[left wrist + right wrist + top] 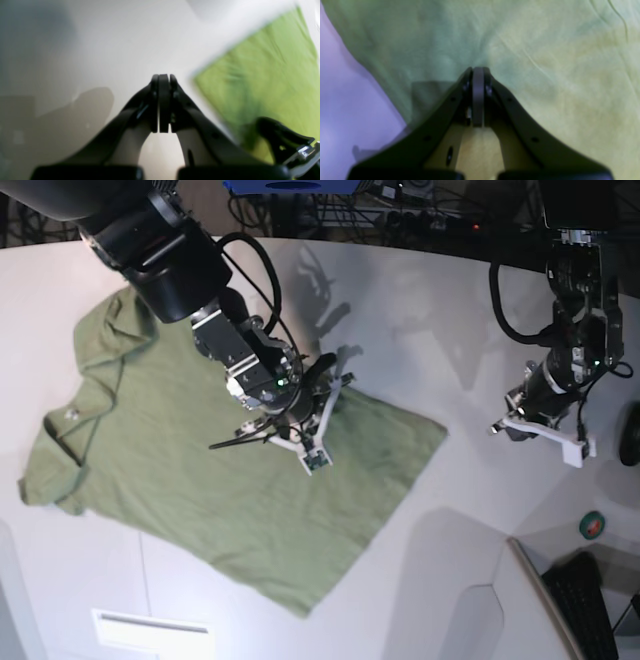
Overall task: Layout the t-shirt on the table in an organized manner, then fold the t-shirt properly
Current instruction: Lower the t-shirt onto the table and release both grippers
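Observation:
The olive-green t-shirt (pixel 200 480) lies spread and wrinkled on the left half of the white table (pixel 430 310), with its collar at the far left. My right gripper (pixel 292 425) is low over the shirt's middle, near its upper edge. In the right wrist view the right gripper (pixel 478 68) is shut, its tips press into the t-shirt (pixel 557 75), and creases pucker toward them. My left gripper (pixel 163 76) is shut and empty over bare table (pixel 112 37), with the t-shirt (pixel 270 75) off to its right. In the base view the left gripper (pixel 515 418) is right of the shirt.
A small green tape roll (pixel 592 525) lies near the table's right edge. A dark keyboard (pixel 585 605) sits beyond the lower right corner. Cables and dark floor run behind the far edge. A dark part of the other arm (pixel 285 137) shows in the left wrist view.

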Robot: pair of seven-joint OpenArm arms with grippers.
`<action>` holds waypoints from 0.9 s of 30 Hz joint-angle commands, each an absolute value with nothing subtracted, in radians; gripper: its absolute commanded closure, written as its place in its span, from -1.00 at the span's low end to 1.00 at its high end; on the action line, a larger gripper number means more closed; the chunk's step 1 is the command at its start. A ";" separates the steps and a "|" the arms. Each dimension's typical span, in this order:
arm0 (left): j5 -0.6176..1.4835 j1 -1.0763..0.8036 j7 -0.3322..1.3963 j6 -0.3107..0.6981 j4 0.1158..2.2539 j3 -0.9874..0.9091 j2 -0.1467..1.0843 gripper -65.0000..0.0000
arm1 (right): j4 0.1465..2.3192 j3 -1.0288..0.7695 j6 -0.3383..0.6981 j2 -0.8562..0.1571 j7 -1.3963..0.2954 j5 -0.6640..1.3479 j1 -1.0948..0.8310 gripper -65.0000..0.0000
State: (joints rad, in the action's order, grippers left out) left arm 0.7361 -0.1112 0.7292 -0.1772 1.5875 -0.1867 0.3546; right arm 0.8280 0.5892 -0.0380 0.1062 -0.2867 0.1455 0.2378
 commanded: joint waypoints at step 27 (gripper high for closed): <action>0.467 0.051 0.460 -0.168 1.067 0.285 0.266 1.00 | 1.326 0.196 -0.168 -0.124 -0.599 0.163 -0.010 1.00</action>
